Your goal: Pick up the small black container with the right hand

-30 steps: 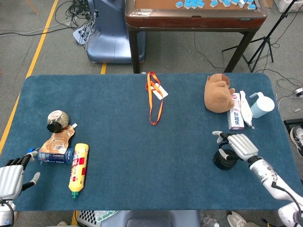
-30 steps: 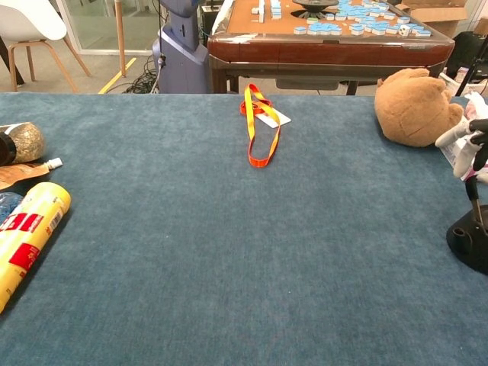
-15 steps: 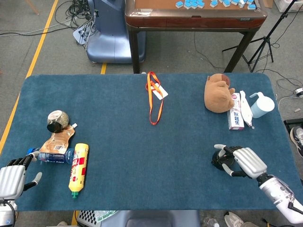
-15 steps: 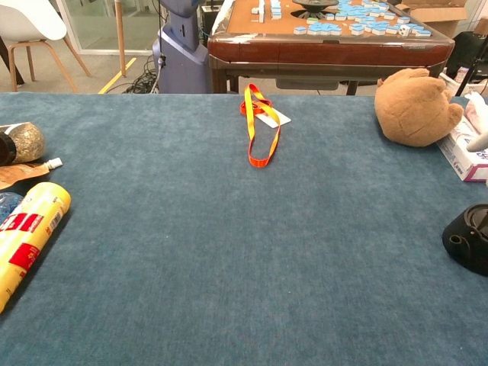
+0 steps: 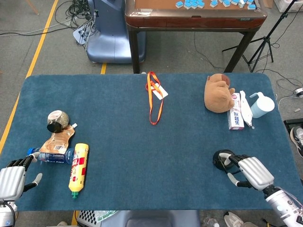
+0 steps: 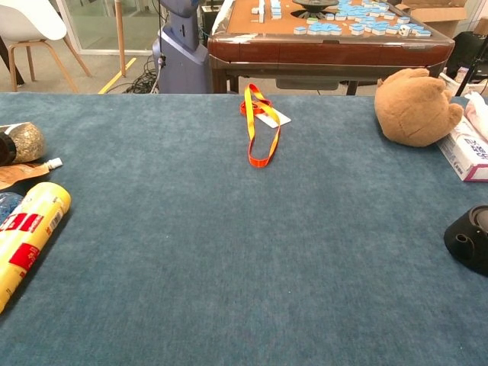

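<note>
The right hand's [image 5: 254, 172] fingers [image 5: 235, 169] reached over the top of the small black container [image 5: 221, 159], seemingly touching it; whether they truly clamped it could not be told. The container sat on the blue counter [image 5: 142, 156] near the front right, well apart from the brown plush toy [image 5: 218, 93] and toothpaste box [image 5: 236, 117]; the chest view showed only its edge [image 6: 469, 240] at the frame's right margin. A sound grasp likely needed the fingers wrapped fully round the body, then a straight lift. The left hand [image 5: 12, 179] rested with its fingers apart, holding nothing, beside the yellow bottle [image 5: 78, 166].
</note>
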`<action>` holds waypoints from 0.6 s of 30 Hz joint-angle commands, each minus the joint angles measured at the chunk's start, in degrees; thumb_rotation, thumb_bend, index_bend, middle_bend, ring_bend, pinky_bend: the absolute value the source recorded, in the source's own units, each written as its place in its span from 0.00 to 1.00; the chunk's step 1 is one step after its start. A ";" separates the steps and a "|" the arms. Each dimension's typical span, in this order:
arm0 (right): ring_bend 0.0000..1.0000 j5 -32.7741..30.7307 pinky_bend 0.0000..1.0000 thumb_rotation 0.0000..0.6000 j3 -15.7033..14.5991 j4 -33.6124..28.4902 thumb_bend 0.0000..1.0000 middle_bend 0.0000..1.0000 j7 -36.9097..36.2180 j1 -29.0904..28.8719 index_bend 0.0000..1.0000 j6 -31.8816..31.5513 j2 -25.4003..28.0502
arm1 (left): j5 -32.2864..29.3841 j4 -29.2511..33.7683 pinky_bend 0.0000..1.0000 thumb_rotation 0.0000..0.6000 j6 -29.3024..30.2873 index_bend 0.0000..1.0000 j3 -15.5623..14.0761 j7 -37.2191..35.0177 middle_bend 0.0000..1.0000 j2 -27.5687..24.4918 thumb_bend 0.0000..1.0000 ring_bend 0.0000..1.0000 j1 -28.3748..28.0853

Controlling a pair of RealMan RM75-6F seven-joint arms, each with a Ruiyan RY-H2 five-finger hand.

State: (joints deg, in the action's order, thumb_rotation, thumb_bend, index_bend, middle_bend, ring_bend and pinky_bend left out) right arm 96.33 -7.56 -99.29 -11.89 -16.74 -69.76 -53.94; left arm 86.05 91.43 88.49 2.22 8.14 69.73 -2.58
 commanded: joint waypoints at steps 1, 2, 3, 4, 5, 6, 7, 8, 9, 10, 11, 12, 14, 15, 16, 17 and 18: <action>0.34 -0.76 0.35 1.00 1.28 0.59 0.46 0.38 6.12 0.41 0.19 -0.69 -0.44 | -0.03 0.06 0.33 1.00 0.07 0.26 0.00 -0.02 0.38 0.00 0.25 0.39 0.07; 0.34 -1.00 0.35 1.00 1.44 0.69 0.46 0.38 7.70 0.40 0.19 -0.47 -0.57 | -0.02 0.08 0.33 1.00 0.09 0.26 -0.02 -0.03 0.38 -0.01 0.25 0.39 0.10; 0.34 -1.19 0.34 1.00 1.54 0.73 0.46 0.38 9.06 0.33 0.20 -0.10 -0.68 | -0.01 0.09 0.33 1.00 0.12 0.26 -0.05 -0.03 0.38 -0.03 0.25 0.39 0.13; 0.34 -1.44 0.32 1.00 1.66 0.82 0.46 0.38 10.59 0.21 0.21 0.40 -0.83 | 0.02 0.10 0.33 1.00 0.13 0.26 -0.09 -0.02 0.38 -0.06 0.25 0.39 0.16; 0.34 -1.56 0.30 1.00 1.76 0.95 0.46 0.38 11.52 0.13 0.22 0.68 -0.98 | 0.03 0.13 0.33 1.00 0.15 0.26 -0.13 -0.02 0.38 -0.08 0.25 0.39 0.20; 0.34 -1.77 0.29 1.00 1.88 1.19 0.46 0.38 12.59 0.09 0.23 0.96 -1.18 | 0.08 0.15 0.33 1.00 0.20 0.26 -0.19 -0.02 0.38 -0.12 0.25 0.39 0.26; 0.33 -1.90 0.28 1.00 1.94 1.37 0.46 0.38 13.20 0.11 0.24 1.09 -1.34 | 0.11 0.15 0.33 1.00 0.30 0.26 -0.22 -0.04 0.38 -0.15 0.25 0.39 0.33; 0.32 -2.04 0.28 1.00 2.03 1.55 0.46 0.38 13.59 0.14 0.25 1.13 -1.54 | 0.12 0.15 0.33 1.00 0.39 0.26 -0.25 -0.08 0.38 -0.18 0.25 0.39 0.41; 0.31 -2.21 0.28 1.00 2.14 1.77 0.46 0.38 13.79 0.21 0.25 1.09 -1.75 | 0.12 0.15 0.33 1.00 0.47 0.26 -0.28 -0.13 0.38 -0.22 0.25 0.39 0.49; 0.29 -2.32 0.28 1.00 2.28 2.22 0.45 0.39 14.07 0.39 0.26 0.81 -2.06 | 0.08 0.14 0.33 1.00 0.57 0.26 -0.32 -0.21 0.38 -0.27 0.25 0.39 0.62; 0.28 -2.37 0.28 1.00 2.38 2.67 0.43 0.39 14.40 0.59 0.27 0.47 -2.35 | 0.05 0.10 0.33 1.00 0.64 0.26 -0.34 -0.27 0.38 -0.29 0.25 0.39 0.70; 0.27 -2.39 0.28 1.00 2.40 3.07 0.41 0.39 14.74 0.80 0.27 0.21 -2.63 | 0.01 0.06 0.33 1.00 0.68 0.26 -0.36 -0.30 0.38 -0.33 0.25 0.39 0.76; 0.26 -2.27 0.28 1.00 2.16 3.41 0.33 0.39 14.69 1.20 0.27 -0.01 -2.98 | -0.01 0.05 0.33 1.00 0.71 0.26 -0.44 -0.35 0.38 -0.42 0.25 0.39 0.88; 0.26 -2.03 0.28 1.00 2.04 3.60 0.28 0.39 14.41 1.37 0.27 -0.24 -3.17 | 0.02 0.05 0.33 1.00 0.73 0.26 -0.47 -0.35 0.38 -0.45 0.25 0.39 0.91; 0.26 -1.52 0.27 1.00 1.82 4.04 0.24 0.39 14.07 1.62 0.27 -0.62 -3.51 | 0.06 0.05 0.33 1.00 0.76 0.26 -0.49 -0.36 0.38 -0.45 0.25 0.39 0.95; 0.26 -1.00 0.25 1.00 1.58 4.44 0.19 0.39 13.77 1.78 0.27 -0.90 -3.78 | 0.11 0.05 0.33 1.00 0.80 0.26 -0.50 -0.37 0.38 -0.44 0.25 0.39 0.97; 0.26 -0.32 0.24 1.00 1.31 5.01 0.17 0.39 13.33 2.05 0.27 -1.40 -4.16 | 0.16 0.04 0.33 1.00 0.85 0.26 -0.53 -0.44 0.38 -0.41 0.25 0.39 1.01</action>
State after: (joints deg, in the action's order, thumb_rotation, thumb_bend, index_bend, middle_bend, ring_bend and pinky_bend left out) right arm 95.09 -5.82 -95.16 2.16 -15.18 -70.43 -57.45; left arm 86.20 91.48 89.33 1.70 7.72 69.31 -1.58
